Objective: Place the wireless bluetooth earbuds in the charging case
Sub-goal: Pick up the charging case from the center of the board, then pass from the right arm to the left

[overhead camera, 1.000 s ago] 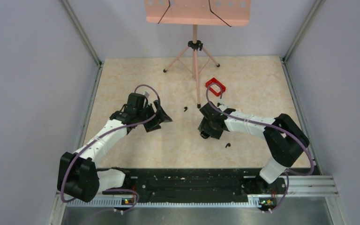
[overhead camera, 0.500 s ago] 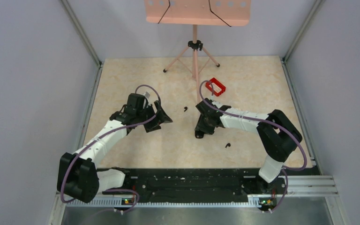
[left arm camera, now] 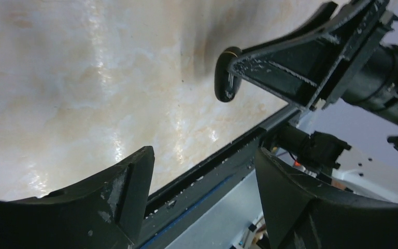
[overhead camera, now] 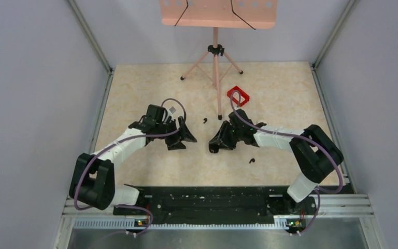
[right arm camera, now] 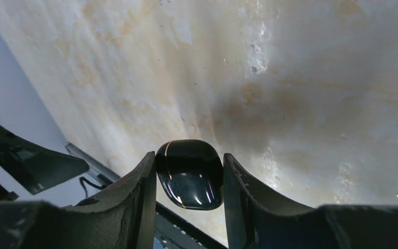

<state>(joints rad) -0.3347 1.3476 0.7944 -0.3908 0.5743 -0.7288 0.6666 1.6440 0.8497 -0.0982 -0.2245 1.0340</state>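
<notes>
Right tool (right arm camera: 189, 161) shifted leftward, gripping charging case (right arm camera: 189, 181), left tool (left arm camera: 203, 155) nearer, wide, marbled table (overhead camera: 269, 88), grey walls (overhead camera: 31, 78)

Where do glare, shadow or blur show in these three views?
Right wrist: the glossy charging case carries bright reflections, with a soft dark shadow on the table behind. Left wrist: white glare streaks cross the table. Top external: even light, the earbuds too small for detail.

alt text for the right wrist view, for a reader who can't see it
Two black fingers of the right gripper clamp a small glossy black rounded charging case between them. Behind it lies a pale beige marbled tabletop, with a soft shadow just past the case.
</notes>
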